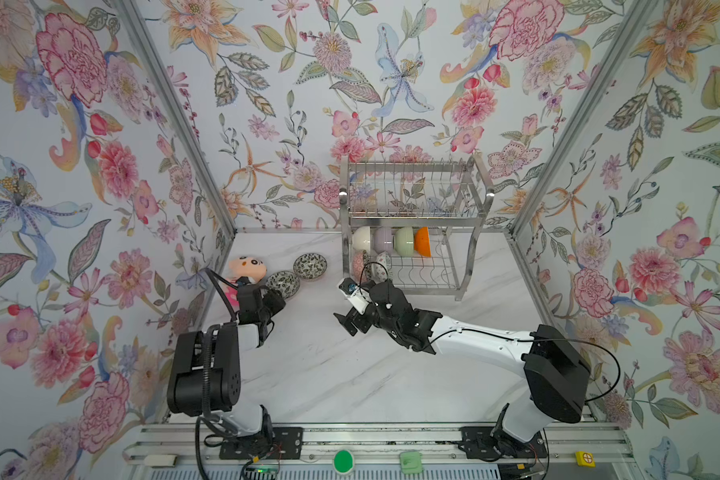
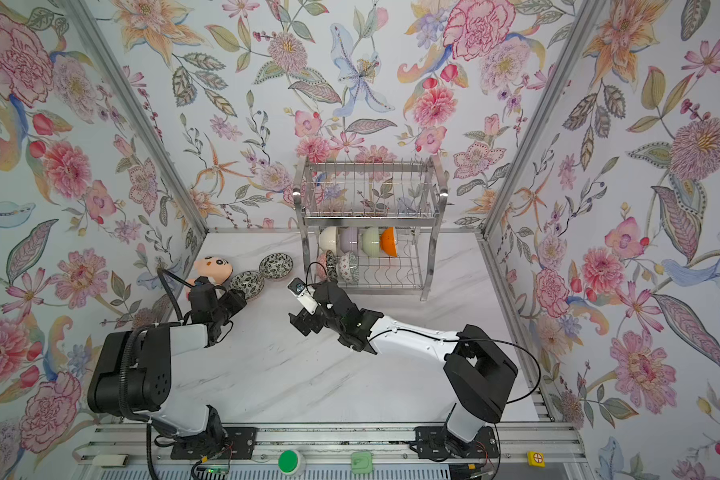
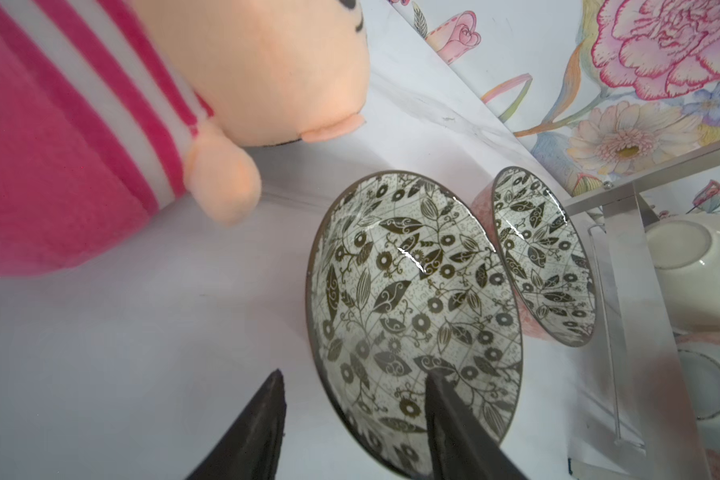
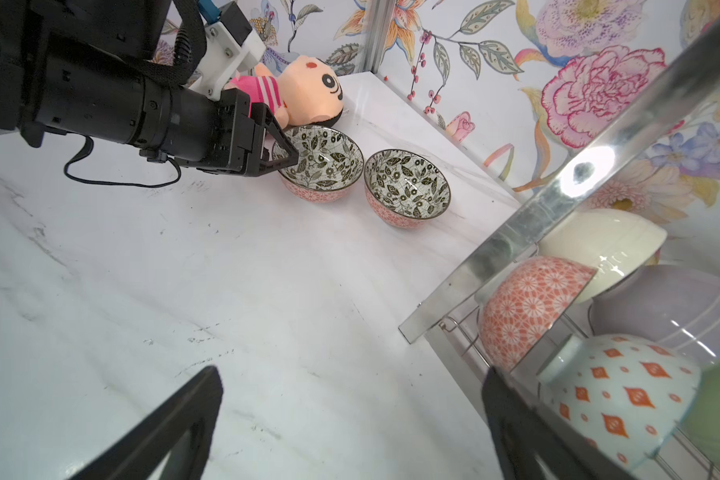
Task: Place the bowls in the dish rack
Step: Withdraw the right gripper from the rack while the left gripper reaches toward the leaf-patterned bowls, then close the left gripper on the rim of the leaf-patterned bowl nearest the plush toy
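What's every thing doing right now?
Near leaf bowl, upright on the table.
Left gripper, open, straddling that bowl's rim.
Far leaf bowl, upright on the table, untouched.
Racked bowls, six, on edge on the lower shelf.
Dish rack, top shelf empty.
Doll, lying down.
Right gripper, open, empty.

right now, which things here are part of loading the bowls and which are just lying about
Part of the job:
- dish rack
- near leaf bowl, with the left gripper astride its rim
- far leaf bowl, on the table
- racked bowls, six in the lower tier

Just lying about:
- pink plush doll
- green button
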